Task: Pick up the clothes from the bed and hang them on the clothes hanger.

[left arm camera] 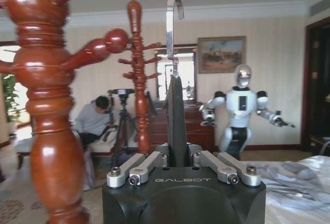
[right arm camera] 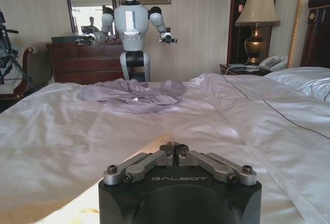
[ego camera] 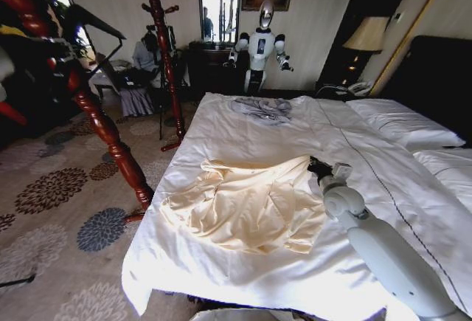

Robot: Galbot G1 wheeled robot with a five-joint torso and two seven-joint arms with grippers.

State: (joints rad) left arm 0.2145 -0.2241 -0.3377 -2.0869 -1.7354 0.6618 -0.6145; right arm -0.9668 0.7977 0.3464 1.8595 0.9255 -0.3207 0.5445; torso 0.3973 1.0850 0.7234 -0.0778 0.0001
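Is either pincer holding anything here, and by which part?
The left pincer is shut on the hanger, gripping its lower body, hook up. The right pincer is closed at the shirt's edge on the bed; cloth pinched in its fingertips.

We saw daylight from the far-left window glaring on the bed point(ego camera: 413, 188); the right headboard corner stayed dim, the head view's edges bowed, and the near post point(left arm camera: 49, 110) blurred.

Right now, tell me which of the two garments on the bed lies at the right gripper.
The pale cream-yellow fabric shirt, spread on the near half; the right gripper meets its edge. The crumpled grey-blue garment lies far off.
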